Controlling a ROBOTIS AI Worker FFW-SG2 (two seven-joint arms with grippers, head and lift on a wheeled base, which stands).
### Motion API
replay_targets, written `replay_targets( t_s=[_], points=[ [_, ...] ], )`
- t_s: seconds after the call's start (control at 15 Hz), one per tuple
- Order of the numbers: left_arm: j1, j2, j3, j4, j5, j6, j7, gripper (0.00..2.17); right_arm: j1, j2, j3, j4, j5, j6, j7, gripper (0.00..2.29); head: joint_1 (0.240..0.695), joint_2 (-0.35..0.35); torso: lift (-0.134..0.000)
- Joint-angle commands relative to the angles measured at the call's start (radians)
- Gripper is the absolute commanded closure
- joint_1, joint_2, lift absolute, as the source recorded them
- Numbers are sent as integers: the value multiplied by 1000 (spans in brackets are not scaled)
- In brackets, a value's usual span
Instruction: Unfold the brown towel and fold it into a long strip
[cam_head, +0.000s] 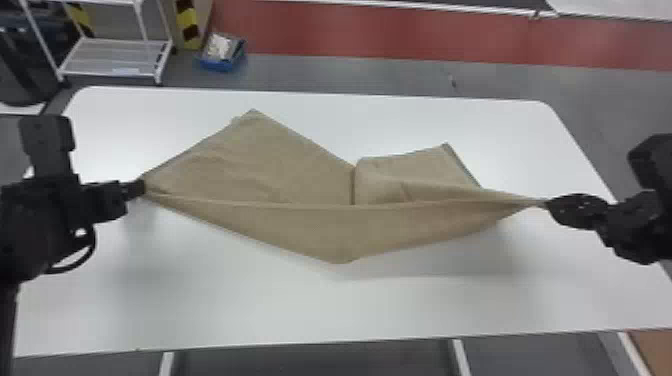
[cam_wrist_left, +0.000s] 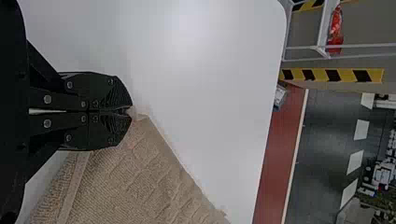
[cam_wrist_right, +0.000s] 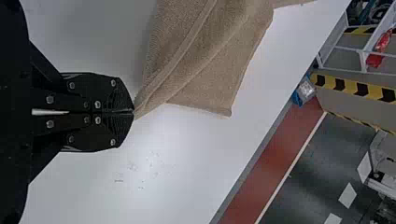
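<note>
1. Nearest us, the white table (cam_head: 280, 312), its near edge running across the head view.
2. Next, the brown towel (cam_head: 345, 232), over the table's middle. Its near part sags toward us in a shallow point below a taut line drawn between both grippers.
3. Left gripper (cam_head: 138, 188): fingers pressed together on a towel corner. In the left wrist view we see the cloth at the tips of that gripper (cam_wrist_left: 130, 112).
4. Right gripper (cam_head: 549, 202): fingers closed on the towel's opposite end, the cloth gathered narrow there.
5. Farther back, the towel spreads in two lobes, a big peaked one on the left, a smaller squarish one on the right, a notch between.
6. Beyond the table: white rack (cam_head: 112, 57), blue box (cam_head: 217, 65), then red floor strip (cam_head: 400, 35).
</note>
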Motion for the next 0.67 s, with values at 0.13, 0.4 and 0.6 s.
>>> replay_targets(
  t_s=[0.13,0.4,0.6],
  points=[
    [188,-7,94,-229,110,40,28,2148,22,0,-30,-16,1,6,63,1504,695,-90,-123],
    [307,-38,139,-441,148,43,41,2148,33,0,-54,-41,-5,6,91,1504,695,-74,-123],
    [318,-48,131,-559,157,95,41,2148,6,6,-63,-50,-17,13,39,1504,695,-89,-123]
  ],
)
